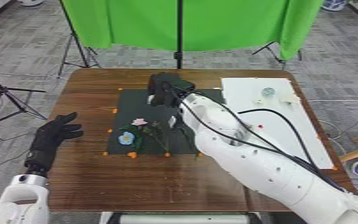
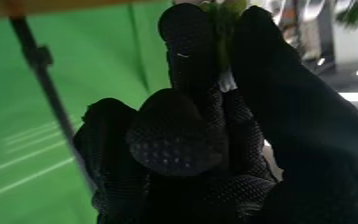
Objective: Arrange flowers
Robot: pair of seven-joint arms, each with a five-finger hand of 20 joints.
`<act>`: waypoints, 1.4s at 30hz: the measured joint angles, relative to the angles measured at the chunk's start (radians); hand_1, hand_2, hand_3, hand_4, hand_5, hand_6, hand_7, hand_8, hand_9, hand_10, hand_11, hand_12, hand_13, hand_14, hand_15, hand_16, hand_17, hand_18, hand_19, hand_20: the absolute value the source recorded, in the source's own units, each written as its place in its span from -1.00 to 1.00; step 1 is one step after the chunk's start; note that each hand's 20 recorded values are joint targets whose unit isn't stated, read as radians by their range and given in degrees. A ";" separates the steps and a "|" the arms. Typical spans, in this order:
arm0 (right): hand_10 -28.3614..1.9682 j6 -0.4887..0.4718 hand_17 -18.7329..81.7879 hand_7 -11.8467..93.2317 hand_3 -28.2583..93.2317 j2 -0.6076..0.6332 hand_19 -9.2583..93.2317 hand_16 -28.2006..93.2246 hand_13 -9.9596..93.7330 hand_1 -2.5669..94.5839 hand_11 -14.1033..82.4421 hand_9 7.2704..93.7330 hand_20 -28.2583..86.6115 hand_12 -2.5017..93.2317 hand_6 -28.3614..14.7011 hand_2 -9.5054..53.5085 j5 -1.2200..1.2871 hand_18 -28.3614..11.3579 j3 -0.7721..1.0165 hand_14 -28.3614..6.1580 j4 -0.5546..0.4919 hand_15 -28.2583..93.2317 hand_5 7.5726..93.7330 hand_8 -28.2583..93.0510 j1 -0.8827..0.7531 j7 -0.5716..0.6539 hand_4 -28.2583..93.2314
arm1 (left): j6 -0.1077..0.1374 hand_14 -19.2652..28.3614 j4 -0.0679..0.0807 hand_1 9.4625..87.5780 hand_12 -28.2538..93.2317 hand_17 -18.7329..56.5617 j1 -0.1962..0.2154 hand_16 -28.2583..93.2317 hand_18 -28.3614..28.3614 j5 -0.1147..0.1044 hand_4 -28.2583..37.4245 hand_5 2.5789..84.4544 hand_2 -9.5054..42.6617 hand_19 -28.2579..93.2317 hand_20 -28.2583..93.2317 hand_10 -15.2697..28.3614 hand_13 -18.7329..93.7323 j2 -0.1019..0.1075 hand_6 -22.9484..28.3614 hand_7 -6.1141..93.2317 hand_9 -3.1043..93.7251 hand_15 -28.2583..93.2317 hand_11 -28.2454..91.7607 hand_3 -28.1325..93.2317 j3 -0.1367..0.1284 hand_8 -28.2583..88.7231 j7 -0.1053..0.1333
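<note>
Under both arms, brown table (image 1: 140,185): it is carrying everything in play.
Green curtain (image 1: 220,25): it is hanging beyond the table's far edge.
Right arm (image 1: 238,160): it is slanting over the white board (image 1: 242,87) and the near corner of the dark mat (image 1: 133,102); if it were swinging low towards the robot's left, it could be brushing the loose flowers.
Dark mat: it is lying left of the white board, with flowers on its near half.
Right hand (image 1: 165,82): it is hovering around the mat's far edge, fingers mostly curled, tips closing in a narrow pinch on a green stem (image 2: 222,30); with so little contact, the stem could be twisting or slipping if the wrist were turning fast, and squeezing harder could be crushing it.
Left hand (image 1: 53,132): it is waiting by the table's left side, fingers loosely spread, gripping nothing.
Pink flower (image 1: 139,121), blue flower (image 1: 127,138): they are lying near each other on the mat, well apart from either hand.
Green stem: it is running between the right hand's fingertips, a pale piece (image 2: 227,81) showing lower between the fingers.
</note>
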 measured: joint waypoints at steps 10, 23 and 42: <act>0.29 -0.035 0.61 -0.32 0.46 -0.007 1.00 0.08 0.89 0.25 -0.50 0.86 0.56 0.00 0.28 -1.00 -0.026 -0.29 -0.017 0.53 0.023 0.52 0.61 -0.35 -0.026 -0.002 -0.79 | -0.013 0.67 0.007 -0.72 -0.34 -0.32 -0.005 -0.58 0.48 0.000 -1.00 -0.04 0.13 -0.33 -0.26 0.39 0.08 0.004 0.11 -0.62 0.03 -0.05 -0.13 0.44 0.000 -0.63 -0.007; 0.29 -0.031 0.60 -0.32 0.46 -0.048 1.00 0.08 0.88 0.23 -0.50 0.84 0.56 0.00 0.27 -1.00 -0.049 -0.29 -0.062 0.53 0.065 0.52 0.59 -0.37 -0.020 -0.004 -0.79 | -0.028 0.67 0.025 -0.71 -0.33 -0.32 -0.038 -0.58 0.48 0.000 -1.00 -0.04 0.09 -0.33 -0.26 0.39 0.08 0.010 0.11 -0.62 0.03 -0.06 -0.14 0.44 0.019 -0.63 -0.007; 0.12 -0.059 0.59 -0.39 0.59 -0.060 1.00 0.08 0.86 -0.06 -0.23 0.57 0.56 -0.29 0.36 -1.00 -0.073 -0.29 -0.065 0.52 0.079 0.54 0.35 -0.53 -0.014 -0.007 -0.82 | -0.035 0.66 0.026 -0.71 -0.33 -0.33 -0.044 -0.57 0.48 0.001 -1.00 -0.04 0.07 -0.33 -0.26 0.39 0.08 0.009 0.11 -0.62 0.03 -0.06 -0.14 0.45 0.021 -0.63 -0.006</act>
